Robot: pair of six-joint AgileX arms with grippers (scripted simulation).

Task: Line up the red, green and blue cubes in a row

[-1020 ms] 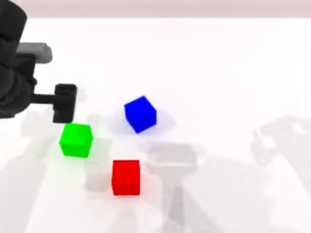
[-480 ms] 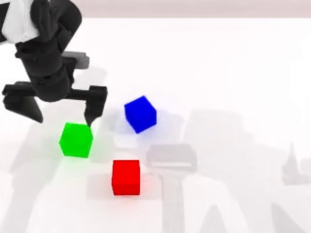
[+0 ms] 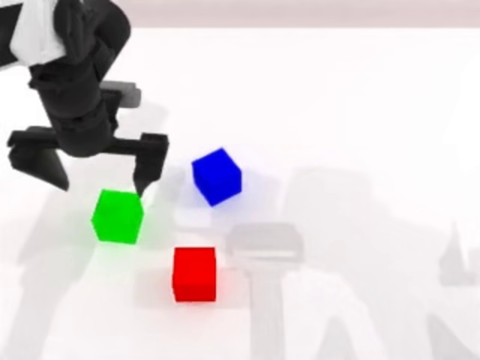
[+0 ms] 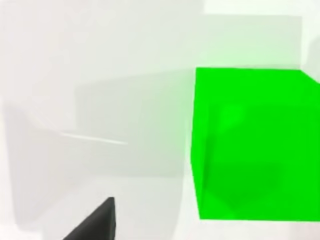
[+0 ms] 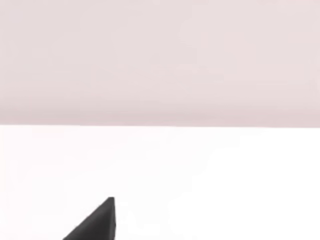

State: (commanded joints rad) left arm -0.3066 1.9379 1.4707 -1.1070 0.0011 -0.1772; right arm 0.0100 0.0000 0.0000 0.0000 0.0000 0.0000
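My left gripper (image 3: 96,171) hangs over the left part of the white table (image 3: 360,112), its two dark fingers spread wide apart and pointing down. One fingertip (image 3: 142,180) sits just beside the far right corner of the green cube (image 3: 117,217); the other finger is out past the cube's left side, toward the table's left edge. Nothing is held between them, and I cannot tell whether the near fingertip touches the cube or only hovers by it.

The green cube is bright, plain and unmarked, with flat even faces and crisp edges, and it stands square on the table. In my left wrist view it fills much of the frame (image 4: 255,145), one lit face and one slightly darker side face showing, with a dark fingertip (image 4: 97,222) at the picture's edge apart from it.

The blue cube (image 3: 217,176) is a deep blue, the same size, turned at an angle so a corner faces the camera; it lies to the right of the green one and farther back. The red cube (image 3: 194,274) is bright red, squarely set, nearer the front edge, between the other two from left to right. All three stand apart from one another.

My right arm is out of the top view; its wrist view shows only bare table, a pale wall and one dark fingertip (image 5: 95,222).
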